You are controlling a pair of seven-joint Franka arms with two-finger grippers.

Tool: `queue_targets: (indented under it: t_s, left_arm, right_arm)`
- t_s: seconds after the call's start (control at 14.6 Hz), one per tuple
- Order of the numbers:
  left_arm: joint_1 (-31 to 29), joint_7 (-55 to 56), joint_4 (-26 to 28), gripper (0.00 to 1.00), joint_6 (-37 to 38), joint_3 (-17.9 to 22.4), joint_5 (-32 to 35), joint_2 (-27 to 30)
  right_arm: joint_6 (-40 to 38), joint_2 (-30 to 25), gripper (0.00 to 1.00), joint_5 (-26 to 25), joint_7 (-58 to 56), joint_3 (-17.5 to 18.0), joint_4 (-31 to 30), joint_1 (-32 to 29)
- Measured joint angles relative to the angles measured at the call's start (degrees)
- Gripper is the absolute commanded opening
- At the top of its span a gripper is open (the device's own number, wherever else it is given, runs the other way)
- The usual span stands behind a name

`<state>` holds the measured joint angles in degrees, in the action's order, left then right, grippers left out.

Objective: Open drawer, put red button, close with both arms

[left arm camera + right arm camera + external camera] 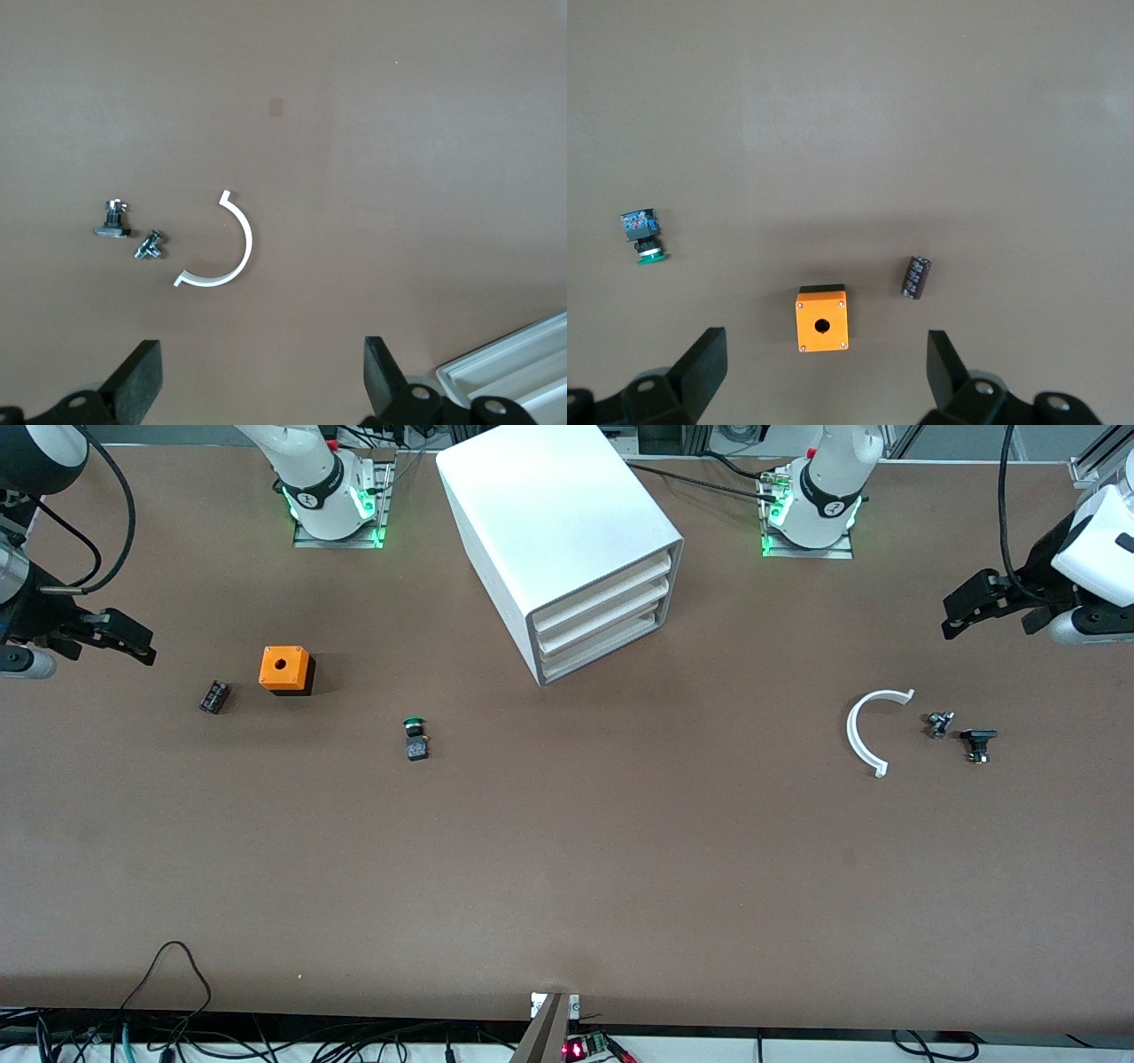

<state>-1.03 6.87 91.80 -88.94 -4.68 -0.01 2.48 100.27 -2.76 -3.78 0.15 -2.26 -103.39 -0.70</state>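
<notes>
A: How do the jaws stand?
B: Left gripper (961, 615) and right gripper (133, 642) hover with jaws wide, holding nothing.
A: The drawer (602, 607)?
B: Shut in the white cabinet (549, 522) between the arm bases.

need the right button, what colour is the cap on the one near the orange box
Green. The button has a green cap, clearest in the right wrist view.

High front overview, 2 downward wrist views, shared table (567, 868)
</notes>
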Motion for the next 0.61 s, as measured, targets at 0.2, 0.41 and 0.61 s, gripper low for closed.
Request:
queue_targets:
  t_s: [0.2, 0.41, 0.61]
  left_arm:
    - [-0.49, -1.41, 0.0, 1.0, 0.0, 0.1, 0.0, -0.03]
    - [-0.5, -1.45, 0.0, 1.0, 0.05, -0.01, 0.0, -0.04]
    - [-0.49, -1.45, 0.0, 1.0, 0.12, -0.04, 0.0, -0.04]
  right_arm:
    - [-0.42, -0.03, 1.0, 0.0, -0.01, 0.0, 0.04, 0.0]
    - [-0.51, -0.04, 1.0, 0.0, -0.04, 0.0, 0.05, 0.0]
    - [-0.68, -0.04, 1.0, 0.0, -0.05, 0.0, 0.05, 0.0]
